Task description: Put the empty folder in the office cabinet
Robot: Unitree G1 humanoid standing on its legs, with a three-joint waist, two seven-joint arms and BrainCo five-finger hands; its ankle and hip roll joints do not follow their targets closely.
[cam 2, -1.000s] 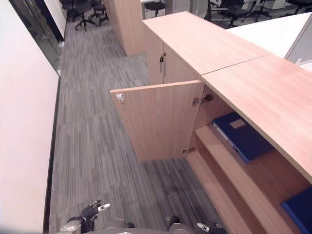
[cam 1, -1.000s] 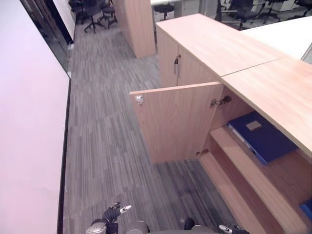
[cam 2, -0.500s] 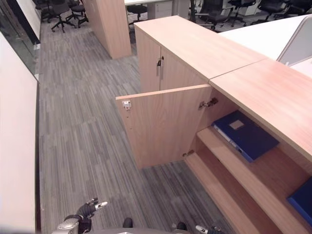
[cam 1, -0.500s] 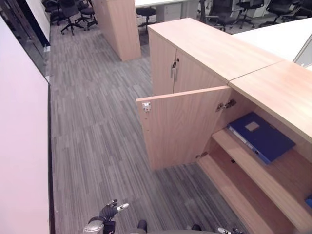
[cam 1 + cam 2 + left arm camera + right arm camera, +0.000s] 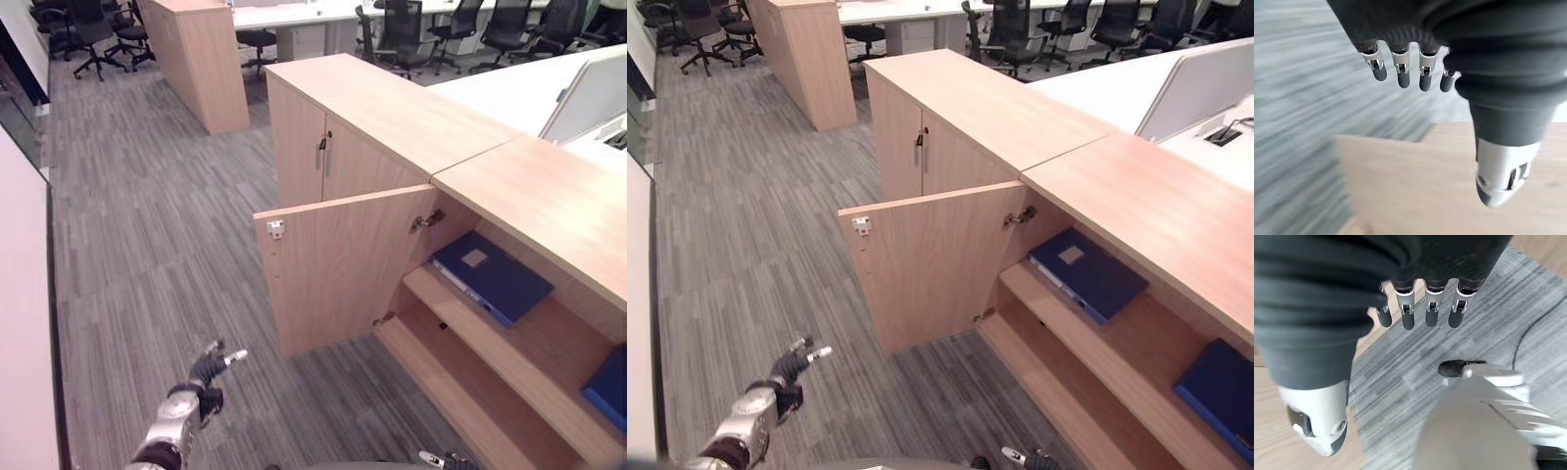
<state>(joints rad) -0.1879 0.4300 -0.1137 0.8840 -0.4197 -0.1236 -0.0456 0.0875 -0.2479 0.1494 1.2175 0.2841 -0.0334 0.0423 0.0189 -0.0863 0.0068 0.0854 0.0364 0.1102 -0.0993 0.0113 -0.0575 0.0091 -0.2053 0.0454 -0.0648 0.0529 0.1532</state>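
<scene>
A: Nearest item to you?
B: Your left hand, fingers relaxed and apart, holding nothing, over grey striped carpet short of the cabinet door. Right hand: fingers loosely extended, empty.
A: The folder?
B: Two blue folders. One, flat with a pale label, lies on the shelf just behind the open door; another lies further right of the door.
A: Beyond?
B: Closed cabinet, then office chairs.

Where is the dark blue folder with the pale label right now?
In the eye views the flat dark blue folder with the pale label lies on the open wooden cabinet's upper shelf, on the right, just behind the open door.
</scene>
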